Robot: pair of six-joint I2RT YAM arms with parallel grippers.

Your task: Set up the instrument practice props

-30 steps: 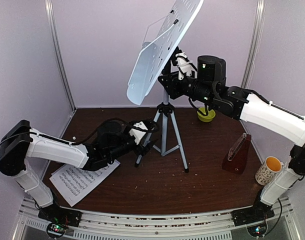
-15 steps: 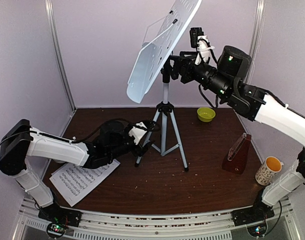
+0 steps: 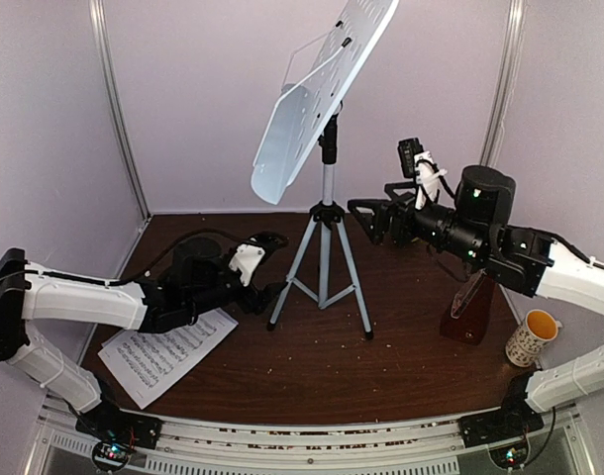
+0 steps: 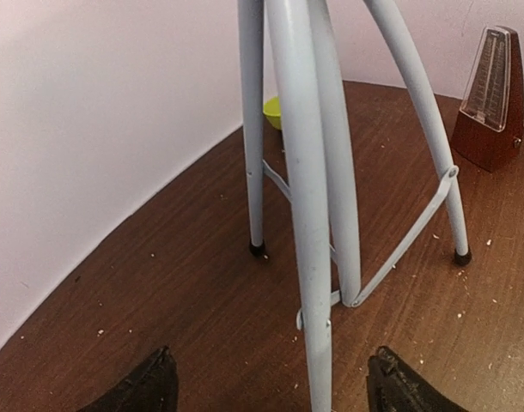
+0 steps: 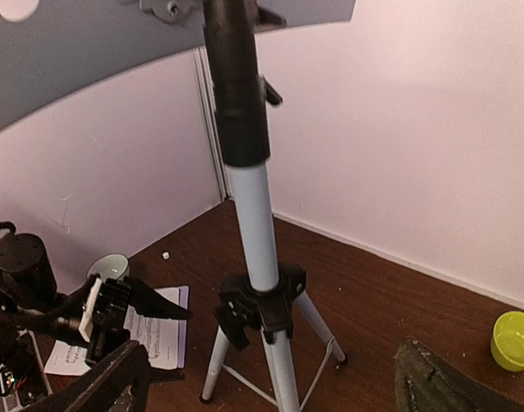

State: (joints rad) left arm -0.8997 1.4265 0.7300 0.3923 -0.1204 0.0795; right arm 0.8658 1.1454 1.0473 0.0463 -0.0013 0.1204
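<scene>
We see tripod (image 3: 325, 259) upright, white desk (image 3: 317, 94) tilted on top. L gripper (image 3: 270, 265) low, just left of tripod, jaws spread wide, near leg lined up btwn them, no contact. R gripper (image 3: 369, 220) just right of tripod at mid-height, jaws apart, holding nothing. Sheet music (image 3: 158, 356) flat, well left of tripod. Metronome (image 3: 470, 307) well right of tripod.

The left arm (image 3: 84, 297) lies low and stretched to the right, its left gripper (image 3: 270, 267) spread wide, with dark fingertips (image 4: 155, 382) far apart in the wrist view. The right arm (image 3: 569, 282) reaches leftward at mid-height, its right gripper (image 3: 366, 220) likewise parted, pointing left.
</scene>
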